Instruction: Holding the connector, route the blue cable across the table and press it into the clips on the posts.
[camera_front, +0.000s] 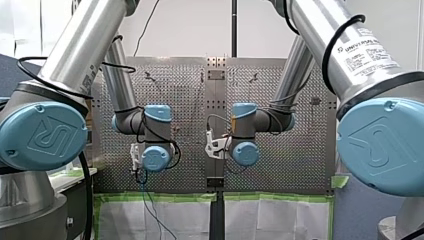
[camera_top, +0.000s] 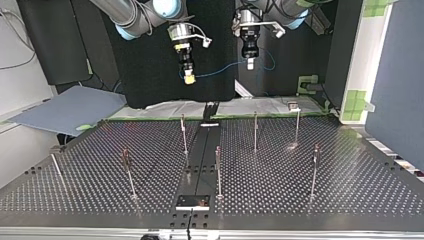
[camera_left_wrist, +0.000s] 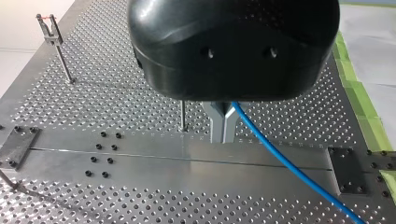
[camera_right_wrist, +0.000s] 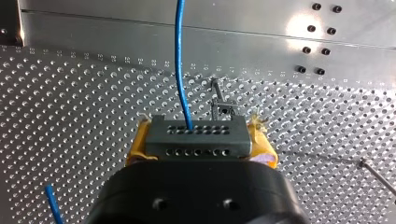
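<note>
We're pinching the connector (camera_right_wrist: 195, 135) in our right gripper (camera_right_wrist: 199, 148), cable (camera_right_wrist: 180, 56) exiting at twelve o'clock; left gripper (camera_left_wrist: 223, 126) is clamping it for guiding.

A perforated metal table (camera_top: 310, 185) has a smooth strip (camera_top: 202, 150) down its middle and a small dark plate (camera_top: 192, 201) at one edge, with green tape (camera_front: 160, 197) bordering white sheets (camera_front: 270, 220) beyond the opposite edge and a grey-blue board (camera_top: 70, 107) off one corner.

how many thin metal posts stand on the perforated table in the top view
7 thin metal posts: back row of three, front row of four; others may be hidden.
</note>
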